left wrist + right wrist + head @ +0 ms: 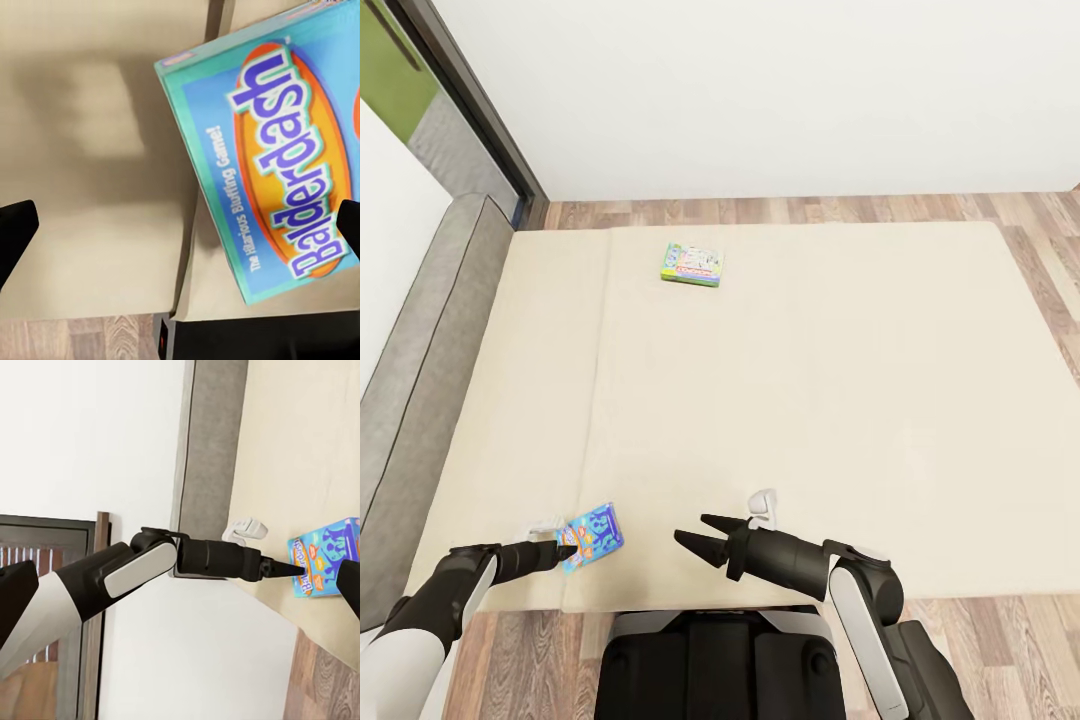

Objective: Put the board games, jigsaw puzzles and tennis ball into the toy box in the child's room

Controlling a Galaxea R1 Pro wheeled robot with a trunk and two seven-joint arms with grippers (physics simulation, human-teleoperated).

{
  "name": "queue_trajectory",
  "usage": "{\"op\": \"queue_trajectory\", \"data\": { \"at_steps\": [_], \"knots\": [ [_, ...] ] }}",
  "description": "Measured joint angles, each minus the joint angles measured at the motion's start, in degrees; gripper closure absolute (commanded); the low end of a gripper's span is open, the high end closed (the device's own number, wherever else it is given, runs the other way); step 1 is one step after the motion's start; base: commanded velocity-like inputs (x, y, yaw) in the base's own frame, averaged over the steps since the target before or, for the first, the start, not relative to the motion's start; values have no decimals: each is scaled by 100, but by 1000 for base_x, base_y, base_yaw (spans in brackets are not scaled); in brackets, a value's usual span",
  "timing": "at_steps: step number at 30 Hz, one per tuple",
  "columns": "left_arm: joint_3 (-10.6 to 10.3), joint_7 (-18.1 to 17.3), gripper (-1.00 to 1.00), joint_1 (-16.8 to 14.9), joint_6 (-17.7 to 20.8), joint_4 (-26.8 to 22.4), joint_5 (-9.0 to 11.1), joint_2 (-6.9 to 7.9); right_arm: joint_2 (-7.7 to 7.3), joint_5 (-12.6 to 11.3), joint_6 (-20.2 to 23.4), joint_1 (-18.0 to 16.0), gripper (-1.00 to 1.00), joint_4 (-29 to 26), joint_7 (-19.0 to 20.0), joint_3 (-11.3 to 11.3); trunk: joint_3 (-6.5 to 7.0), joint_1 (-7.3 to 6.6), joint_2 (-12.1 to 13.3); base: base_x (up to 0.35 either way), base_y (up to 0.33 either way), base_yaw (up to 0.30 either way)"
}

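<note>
Closest to the head camera, the robot's dark base is seen at the bed's near edge, with both arms reaching out over the beige mattress. The left gripper point(565, 549) is held low by the near edge, toward the headboard side, its jaws spread; in the left wrist view the two dark fingertips point(15, 232) are seen far apart at the borders of the picture, with nothing pinched between them. The blue board game point(591, 537) lies flat on the bed point(810, 400) just ahead of that gripper, at its fingertips; whether it is touched cannot be told. Its cover is read as "Balderdash" in the left wrist view point(285, 157), and the box is turned at an angle, its long axis running obliquely to the near edge, so one short end is offered toward the left jaws. The right gripper point(695, 535) hangs near the middle of the near edge, jaws spread and empty, pointing toward the blue box but standing apart from it. The left arm is judged the nearer and better placed one for the pick; a closing across the box's narrow width would seem to be called for. Farther off, the second board game point(693, 264), pale with a green border, rests flat near the far edge of the bed, well apart from both grippers. Beyond it a strip of wood floor and a white wall are seen.
</note>
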Motion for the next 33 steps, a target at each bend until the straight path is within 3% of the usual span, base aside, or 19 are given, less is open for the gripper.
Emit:
{"op": "queue_trajectory", "data": {
  "at_steps": [33],
  "knots": [
    [25, -78, -100, 0, -100, 0, 38, -24, 21, 0, -9, 0, -100, 0, 0, 2, 0, 0, 0, 0, 0, 0]
  ]
}}
